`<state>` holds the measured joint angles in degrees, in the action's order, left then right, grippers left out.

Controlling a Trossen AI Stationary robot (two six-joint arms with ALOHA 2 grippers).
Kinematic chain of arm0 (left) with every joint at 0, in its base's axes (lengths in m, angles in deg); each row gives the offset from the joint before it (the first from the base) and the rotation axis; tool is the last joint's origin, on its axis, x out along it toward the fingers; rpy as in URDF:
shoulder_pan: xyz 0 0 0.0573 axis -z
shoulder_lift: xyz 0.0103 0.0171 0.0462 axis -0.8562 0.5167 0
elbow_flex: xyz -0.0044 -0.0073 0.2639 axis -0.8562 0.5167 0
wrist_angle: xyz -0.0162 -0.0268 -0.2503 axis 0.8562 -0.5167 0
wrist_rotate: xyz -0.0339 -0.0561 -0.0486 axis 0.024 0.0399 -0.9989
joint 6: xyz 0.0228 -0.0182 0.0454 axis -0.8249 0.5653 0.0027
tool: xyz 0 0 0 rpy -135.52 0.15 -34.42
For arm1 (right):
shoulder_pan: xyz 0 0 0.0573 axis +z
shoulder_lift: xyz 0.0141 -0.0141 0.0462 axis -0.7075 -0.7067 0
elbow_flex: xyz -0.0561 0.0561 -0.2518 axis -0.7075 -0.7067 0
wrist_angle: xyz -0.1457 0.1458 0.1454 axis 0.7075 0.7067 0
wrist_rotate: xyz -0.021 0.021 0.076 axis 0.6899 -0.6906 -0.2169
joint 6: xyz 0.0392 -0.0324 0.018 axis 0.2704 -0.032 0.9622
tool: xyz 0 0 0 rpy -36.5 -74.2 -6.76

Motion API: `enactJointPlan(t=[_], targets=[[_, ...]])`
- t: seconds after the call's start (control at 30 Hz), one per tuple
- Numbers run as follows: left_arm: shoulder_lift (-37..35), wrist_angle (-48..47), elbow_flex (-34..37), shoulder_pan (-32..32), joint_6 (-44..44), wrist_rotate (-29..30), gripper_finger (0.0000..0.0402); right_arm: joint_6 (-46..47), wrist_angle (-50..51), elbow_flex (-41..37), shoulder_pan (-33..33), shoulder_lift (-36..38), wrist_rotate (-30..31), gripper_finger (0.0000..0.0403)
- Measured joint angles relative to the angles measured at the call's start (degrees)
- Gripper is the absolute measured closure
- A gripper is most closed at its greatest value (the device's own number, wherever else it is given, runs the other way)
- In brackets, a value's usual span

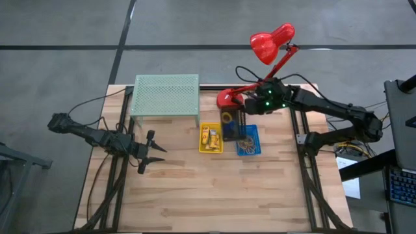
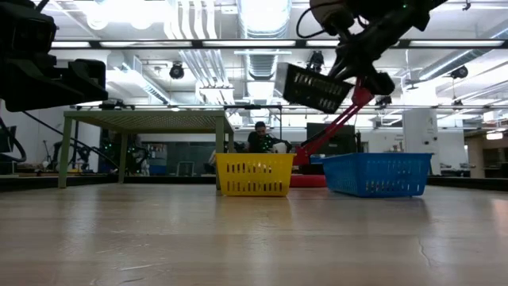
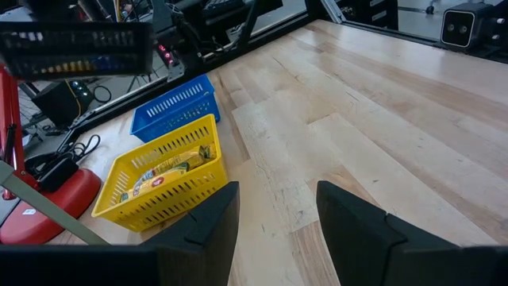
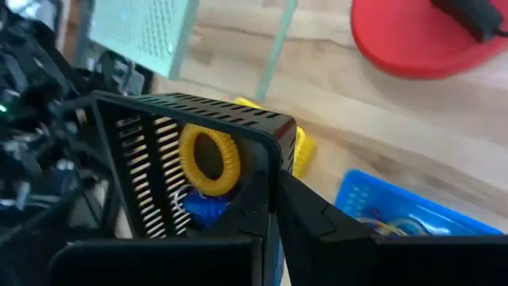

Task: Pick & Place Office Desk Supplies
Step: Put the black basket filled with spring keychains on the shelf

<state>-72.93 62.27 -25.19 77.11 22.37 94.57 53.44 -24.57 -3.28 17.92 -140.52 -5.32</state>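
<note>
Here the right hand (image 1: pixel 244 112) is clenched on the rim of a black slatted basket (image 2: pixel 315 86), which it holds up in the air, tilted, above the surface (image 1: pixel 195 188) and over the gap between the two baskets that stand there; the step in hand looks like carrying or tipping this black basket, and I judge the task roughly midway. Inside it the right wrist view shows a yellow ring (image 4: pixel 208 160) with a ribbed edge leaning against the slats, and something blue (image 4: pixel 205 210) just below it; what that is I cannot tell.

Seen from above, the yellow basket (image 1: pixel 210 138) sits near the centre of the surface, with small yellow packets (image 3: pixel 171 168) lying in it; the blue basket (image 1: pixel 249 140) stands just beside it at 3 o'clock, holding thin loops that look like rubber bands. Both are rectangular, of perforated plastic. The pale green mesh shelf (image 1: pixel 166 94) stands at 11 o'clock from them; the red lamp (image 1: pixel 272 43) has its round base at 1 o'clock.

The left hand (image 1: pixel 151 151) hovers at 9 o'clock of the yellow basket, well apart from it, fingers parted and grasping nothing.

The next move, as I judge it, calls for a steady wrist; the loose ring could slide out of the tilted basket and roll on the smooth wood.
</note>
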Motion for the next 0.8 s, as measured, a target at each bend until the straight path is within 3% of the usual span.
enactJointPlan(t=[0.13, 0.3, 0.67, 0.8], targets=[[-0.01, 0.0, 0.0, 0.0, -0.02, 0.01, 0.0229, 4.01, -2.31, -0.05, 0.32, -2.07, 0.0, 0.039], [-0.01, 0.0, 0.0, 0.0, 0.0, 0.0, 0.0229, 19.07, -2.99, 1.25, 1.02, -6.34, 0.01, 0.039], [0.0, 0.0, 0.0, -0.04, 0.0, 0.01, 0.0229, 15.0, -5.67, 10.55, 2.7, -14.42, 0.0, 0.039], [0.0, 0.0, 0.0, -0.04, 0.0, 0.01, 0.0229, 15.64, -1.85, 15.67, 3.25, -18.18, 0.02, 0.039]])
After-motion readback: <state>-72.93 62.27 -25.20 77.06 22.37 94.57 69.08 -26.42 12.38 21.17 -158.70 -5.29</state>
